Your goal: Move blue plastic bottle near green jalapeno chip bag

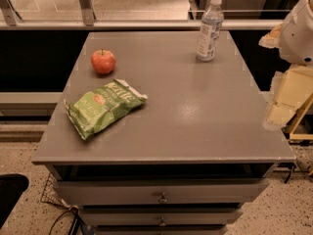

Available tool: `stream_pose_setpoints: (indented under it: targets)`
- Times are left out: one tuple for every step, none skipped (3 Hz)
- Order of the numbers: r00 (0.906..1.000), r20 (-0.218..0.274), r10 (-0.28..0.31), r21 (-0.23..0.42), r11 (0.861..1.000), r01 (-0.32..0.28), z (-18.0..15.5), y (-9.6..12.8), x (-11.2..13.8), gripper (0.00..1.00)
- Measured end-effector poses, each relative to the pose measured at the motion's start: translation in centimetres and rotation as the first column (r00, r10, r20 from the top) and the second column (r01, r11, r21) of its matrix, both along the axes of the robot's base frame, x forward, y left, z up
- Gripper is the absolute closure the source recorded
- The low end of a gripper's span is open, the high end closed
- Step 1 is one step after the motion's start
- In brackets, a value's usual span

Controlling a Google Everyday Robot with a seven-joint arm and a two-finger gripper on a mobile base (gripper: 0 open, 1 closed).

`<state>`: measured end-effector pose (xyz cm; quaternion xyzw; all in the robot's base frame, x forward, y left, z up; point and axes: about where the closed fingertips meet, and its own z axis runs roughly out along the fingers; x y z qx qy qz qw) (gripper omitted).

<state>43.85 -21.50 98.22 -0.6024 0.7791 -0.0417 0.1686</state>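
Bottle (209, 31) stands capped upright on table (205, 111), jaws beyond right edge.

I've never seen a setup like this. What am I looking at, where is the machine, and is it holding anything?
This is a single picture from the robot's one camera, looking down at a grey cabinet top with drawers below. The robot is a wheeled base with one arm that ends in a two-finger gripper. Only a white rounded part, probably of the robot, shows at the upper right edge. The gripper itself is out of view, so nothing can be seen held. A tall clear bluish plastic bottle with a white cap stands upright at the far right. A round red apple sits at the far left. Just in front of the apple, a crinkled light-green chip bag lies flat, well apart from the bottle.
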Motion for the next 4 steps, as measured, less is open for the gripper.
stream_pose_setpoints:
  targets:
    - [1.0,0.0,0.0,0.0,1.0,0.0,0.0,0.0,0.0,0.0]
    - [0.9966,0.065,-0.05,0.042,0.998,0.047,-0.3,-1.0,1.9,0.0]
    - [0.9765,0.123,-0.177,0.192,0.97,0.151,-2.8,-3.8,5.7,0.0]
    - [0.9442,0.133,-0.301,0.404,0.886,0.226,-5.8,-5.4,9.2,0.0]
